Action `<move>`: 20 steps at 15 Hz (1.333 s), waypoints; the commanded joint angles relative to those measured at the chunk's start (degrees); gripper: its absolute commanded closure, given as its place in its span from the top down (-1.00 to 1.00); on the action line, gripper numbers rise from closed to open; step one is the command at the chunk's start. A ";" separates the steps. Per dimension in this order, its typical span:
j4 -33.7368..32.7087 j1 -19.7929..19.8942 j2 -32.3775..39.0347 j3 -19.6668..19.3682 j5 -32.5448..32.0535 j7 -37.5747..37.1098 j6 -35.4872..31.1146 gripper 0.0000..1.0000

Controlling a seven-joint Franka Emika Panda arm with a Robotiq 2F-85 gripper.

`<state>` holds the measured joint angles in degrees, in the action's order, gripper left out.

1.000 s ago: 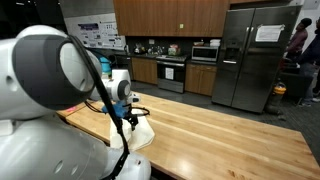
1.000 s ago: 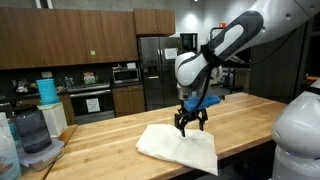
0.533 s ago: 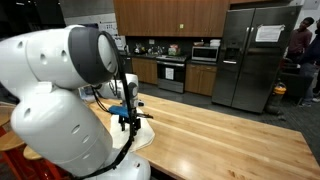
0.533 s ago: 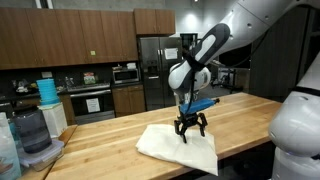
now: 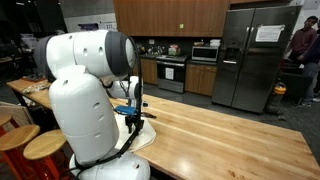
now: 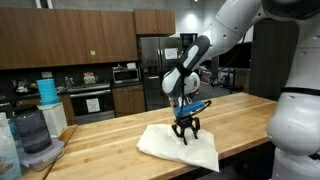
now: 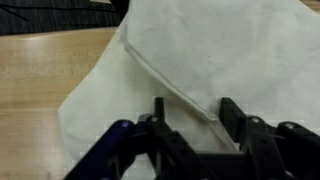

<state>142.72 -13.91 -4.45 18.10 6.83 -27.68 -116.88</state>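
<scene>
A white cloth [image 6: 170, 150] lies flat on the wooden table [image 6: 105, 135], with a folded hem running diagonally across it in the wrist view. My gripper [image 6: 186, 136] points down at a slant onto the cloth's middle. In the wrist view the two black fingers [image 7: 158, 108] stand apart on either side of the hem of the cloth [image 7: 220, 50], tips at the fabric, and nothing is pinched between them. In an exterior view the arm's white body hides much of the cloth [image 5: 146, 133] and the gripper [image 5: 133, 122].
A blender jug [image 6: 35, 135] and a stack of blue cups [image 6: 47, 92] stand at the table's near left corner in the second exterior view. Wooden stools [image 5: 45, 148] sit beside the table near the robot base. The cloth's front corner hangs over the table edge [image 6: 225, 165].
The arm's upper links have swung round while the gripper stayed over the cloth and sank a little onto it. The fingers have drawn closer together.
</scene>
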 commanded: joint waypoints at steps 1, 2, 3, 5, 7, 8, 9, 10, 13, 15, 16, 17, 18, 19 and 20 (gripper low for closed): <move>-2.50 0.44 2.90 -1.01 -4.62 -6.79 -3.59 -0.44; -2.34 0.41 2.93 -1.28 -6.23 -9.50 -6.41 -0.58; -1.96 0.43 2.68 -1.50 -8.14 -12.34 -9.30 -0.75; -1.79 0.62 2.77 -2.02 -12.25 -17.21 -14.52 -0.96; -1.42 0.92 2.57 -2.53 -16.74 -22.55 -19.68 -1.00; -1.12 1.11 2.30 -2.82 -19.47 -25.34 -22.21 -1.00; -0.92 1.40 1.98 -3.11 -22.26 -28.12 -24.52 -0.97; -0.78 1.73 1.76 -3.37 -25.98 -31.32 -26.65 -0.98; -1.26 3.03 1.59 -4.08 -40.87 -42.43 -30.96 -0.28; -1.69 3.98 0.99 -3.88 -51.21 -50.95 -32.00 -0.02; -1.91 4.04 1.34 -4.00 -56.47 -55.52 -32.50 0.13; -1.96 4.01 1.39 -3.90 -59.54 -58.00 -32.78 0.25; -1.80 3.86 1.28 -3.80 -61.88 -59.98 -33.34 0.37; -1.29 3.66 0.78 -3.75 -63.53 -61.27 -34.48 0.53; -0.87 3.54 0.55 -3.75 -64.48 -62.01 -36.00 0.65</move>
<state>140.34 -10.40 -1.94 14.21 -53.52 -85.89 -149.69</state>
